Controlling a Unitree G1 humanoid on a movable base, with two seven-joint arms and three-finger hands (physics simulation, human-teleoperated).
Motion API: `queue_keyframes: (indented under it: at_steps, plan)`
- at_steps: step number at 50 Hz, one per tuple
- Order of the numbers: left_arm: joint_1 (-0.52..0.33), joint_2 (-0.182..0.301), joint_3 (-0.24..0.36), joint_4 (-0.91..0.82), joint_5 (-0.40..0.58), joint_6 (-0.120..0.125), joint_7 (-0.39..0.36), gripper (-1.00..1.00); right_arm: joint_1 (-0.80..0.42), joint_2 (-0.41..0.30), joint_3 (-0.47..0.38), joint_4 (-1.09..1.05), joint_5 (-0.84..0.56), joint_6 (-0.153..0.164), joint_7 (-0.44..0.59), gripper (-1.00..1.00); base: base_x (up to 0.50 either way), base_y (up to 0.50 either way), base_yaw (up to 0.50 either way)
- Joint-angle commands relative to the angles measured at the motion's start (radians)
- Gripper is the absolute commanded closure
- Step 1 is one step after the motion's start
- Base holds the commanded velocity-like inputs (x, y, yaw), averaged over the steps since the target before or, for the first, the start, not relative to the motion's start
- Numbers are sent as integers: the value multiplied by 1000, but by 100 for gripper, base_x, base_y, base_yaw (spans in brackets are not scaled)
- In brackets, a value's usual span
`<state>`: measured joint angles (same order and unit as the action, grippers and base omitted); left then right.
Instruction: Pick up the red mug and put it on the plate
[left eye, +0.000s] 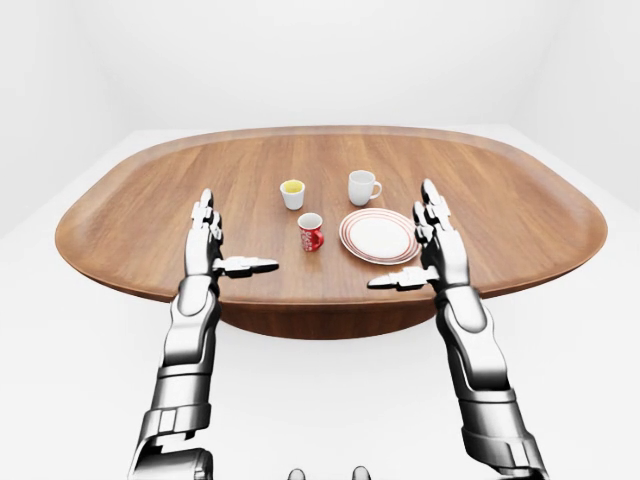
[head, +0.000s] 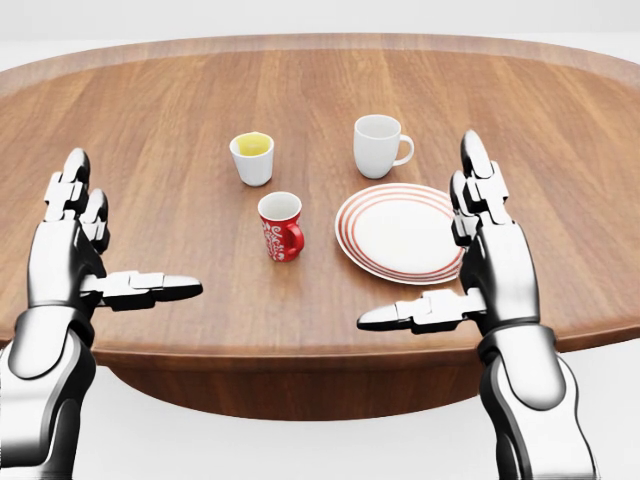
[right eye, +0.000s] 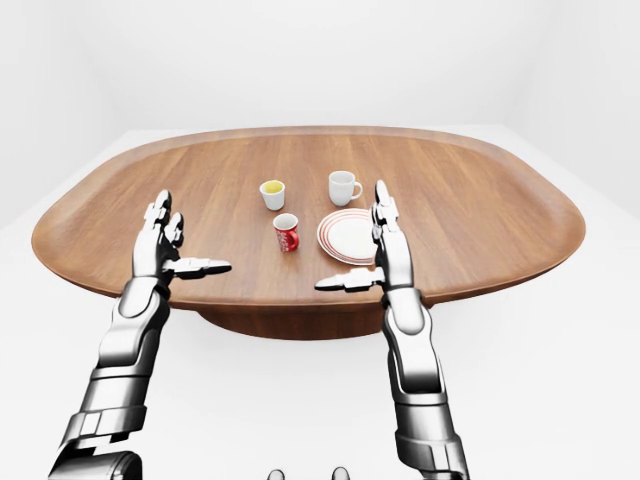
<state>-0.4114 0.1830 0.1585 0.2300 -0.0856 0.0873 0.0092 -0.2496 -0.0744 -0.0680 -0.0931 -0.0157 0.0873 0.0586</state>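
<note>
Head view shows the red mug (head: 280, 226) standing on the brown wooden table (head: 150, 90), just left of the striped plate (head: 402, 232), so nothing is done yet and the whole pick-and-place job is left. Both the left hand (head: 72, 250) and the right hand (head: 478, 262) are spread wide and hold nothing, near the table's close edge. Farther away sit a white mug (head: 379, 146) and a small cup (head: 252, 158) with yellow inside, and the room is plain white.

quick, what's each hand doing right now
Left hand: open, holding nothing.
Right hand: open, holding nothing, beside the plate.
</note>
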Motion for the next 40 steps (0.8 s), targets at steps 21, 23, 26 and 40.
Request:
queue_keyframes:
  at_steps: [21, 23, 26, 40]
  plan:
    - [-63, 20, 3, -69, 5, 0, 18, -100, -72, -23, -15, 8, -7, 0, 7, -100, 11, 0, 0]
    - [-61, 20, 4, -81, 6, 0, 17, -100, -73, -24, -15, 4, -9, 0, 8, -100, 20, 0, 0]
    - [-62, 19, 4, -80, 10, 0, 18, -100, -76, -25, -15, 5, -10, 0, 10, -100, 20, 0, 0]
    - [-58, 20, 10, -87, 11, 0, 18, -100, -81, -23, -8, -9, -26, 0, 16, -100, 22, 0, 0]
